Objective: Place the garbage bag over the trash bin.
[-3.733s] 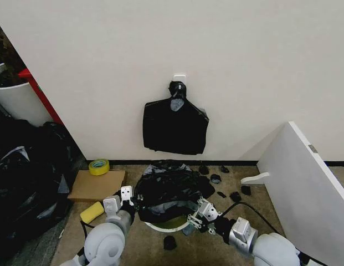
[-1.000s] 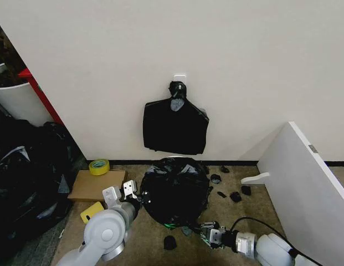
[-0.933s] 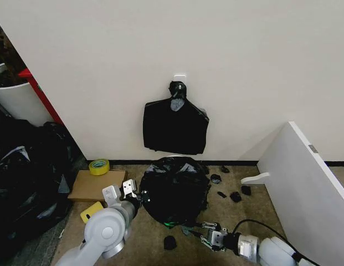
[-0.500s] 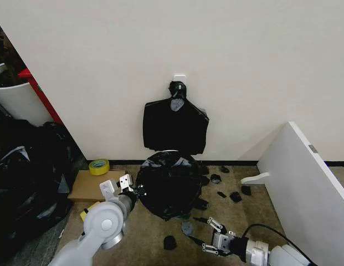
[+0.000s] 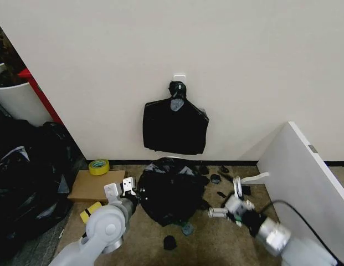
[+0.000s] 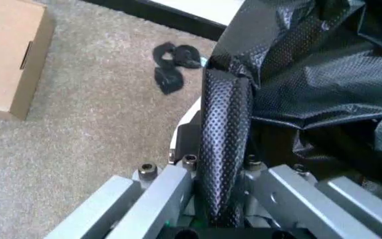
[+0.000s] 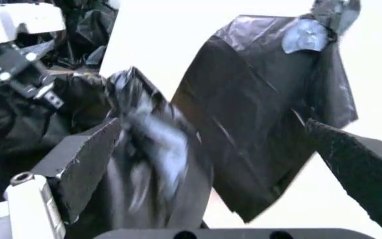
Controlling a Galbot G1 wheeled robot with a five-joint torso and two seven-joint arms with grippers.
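The glossy black garbage bag (image 5: 172,191) lies draped over the trash bin on the carpet below the wall. Of the bin, just a sliver of white rim (image 6: 179,130) peeks out beside the plastic. My left gripper (image 5: 127,187) is at the bag's left edge, shut on a fold of the bag (image 6: 223,149). My right gripper (image 5: 227,202) hovers just right of the bag, open, fingers spread wide with nothing between them. From the right wrist, the bag (image 7: 144,149) is seen close up, right by the pads (image 7: 85,164).
A flat bundle of black bags (image 5: 175,126) hangs on the wall. A heap of black sacks (image 5: 25,177) and a white tub (image 5: 16,100) stand left. A cardboard box (image 5: 97,184), yellow tape (image 5: 98,166), black scraps (image 5: 170,242) and a leaning white board (image 5: 304,177) surround the bin.
The bag has been pulled down over the bin's white rim. My right gripper let go, opened and swung from the bag's front to its right side. The left gripper keeps its hold.
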